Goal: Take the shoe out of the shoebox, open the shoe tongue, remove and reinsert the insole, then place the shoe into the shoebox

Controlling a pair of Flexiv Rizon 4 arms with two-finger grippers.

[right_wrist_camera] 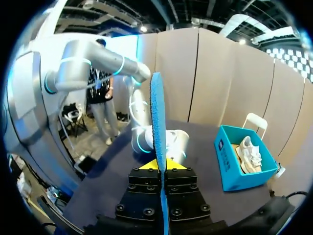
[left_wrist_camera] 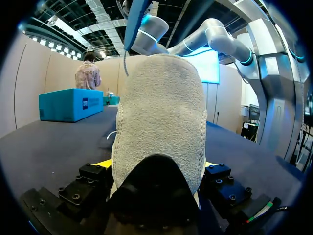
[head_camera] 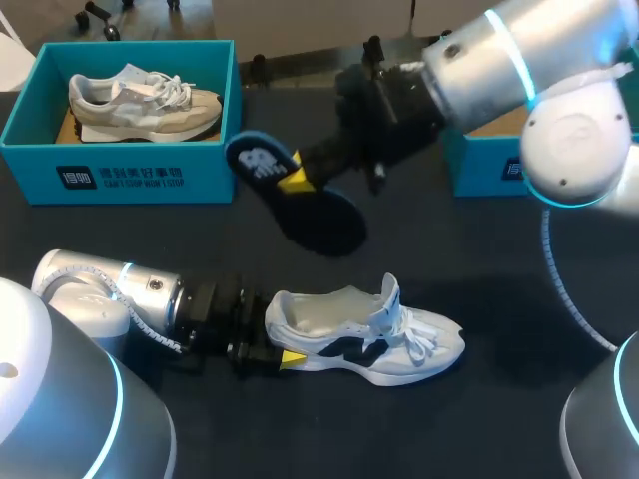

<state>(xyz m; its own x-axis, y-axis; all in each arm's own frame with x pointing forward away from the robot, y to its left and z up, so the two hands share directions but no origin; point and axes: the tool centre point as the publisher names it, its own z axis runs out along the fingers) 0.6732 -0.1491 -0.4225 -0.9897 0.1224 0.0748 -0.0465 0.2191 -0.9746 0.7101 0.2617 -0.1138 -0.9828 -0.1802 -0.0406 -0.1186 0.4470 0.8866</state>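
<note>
A white shoe with black side panels (head_camera: 369, 339) lies on its sole on the dark table, toe pointing right. My left gripper (head_camera: 285, 357) is at its heel. In the left wrist view the fuzzy heel (left_wrist_camera: 159, 117) fills the gap between the widely spread fingers (left_wrist_camera: 103, 164), which touch it from both sides. My right gripper (head_camera: 295, 180) hangs above the table behind the shoe, shut on a dark blue insole (head_camera: 262, 162). In the right wrist view the insole (right_wrist_camera: 157, 112) sticks out edge-on from between the closed fingers (right_wrist_camera: 155, 165).
A teal shoebox (head_camera: 120, 170) stands at the back left with a beige shoe (head_camera: 145, 100) inside. Another teal box (head_camera: 489, 165) stands at the back right, partly hidden by my right arm. A dark shadow lies on the table beyond the white shoe's toe.
</note>
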